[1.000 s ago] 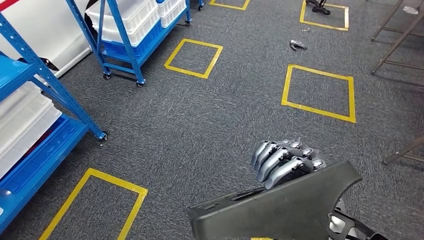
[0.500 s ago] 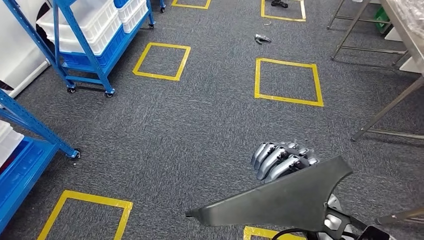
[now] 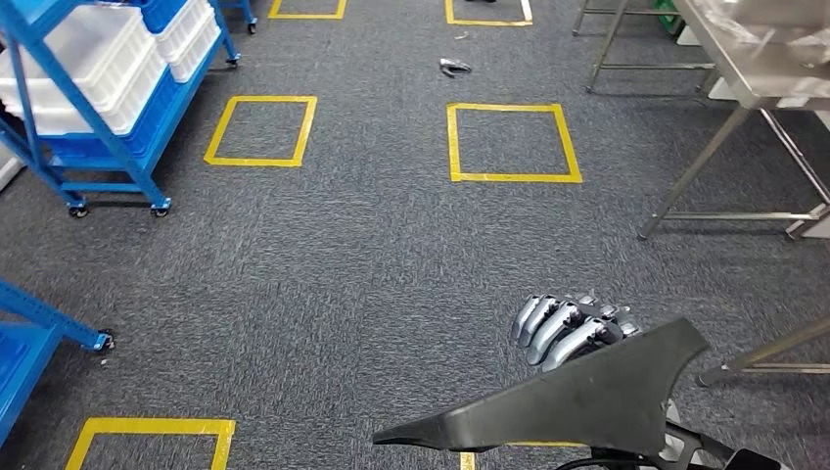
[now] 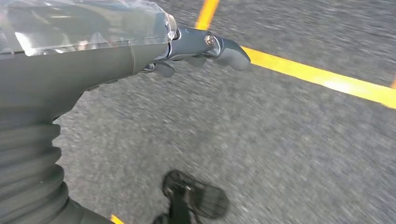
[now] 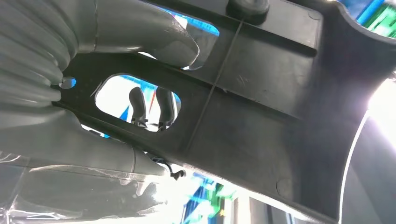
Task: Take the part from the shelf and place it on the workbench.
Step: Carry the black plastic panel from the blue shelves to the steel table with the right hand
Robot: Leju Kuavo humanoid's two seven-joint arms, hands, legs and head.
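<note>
Right hand grips black part firmly; left hand open and empty; should keep it level toward workbench.

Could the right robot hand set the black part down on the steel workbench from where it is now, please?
Probably not yet. The right robot hand grips the black plastic part high over the carpet, while the steel workbench stands well ahead to the right, with open floor between.

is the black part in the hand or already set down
In the hand: the right hand grips the black part above the carpet.
</note>
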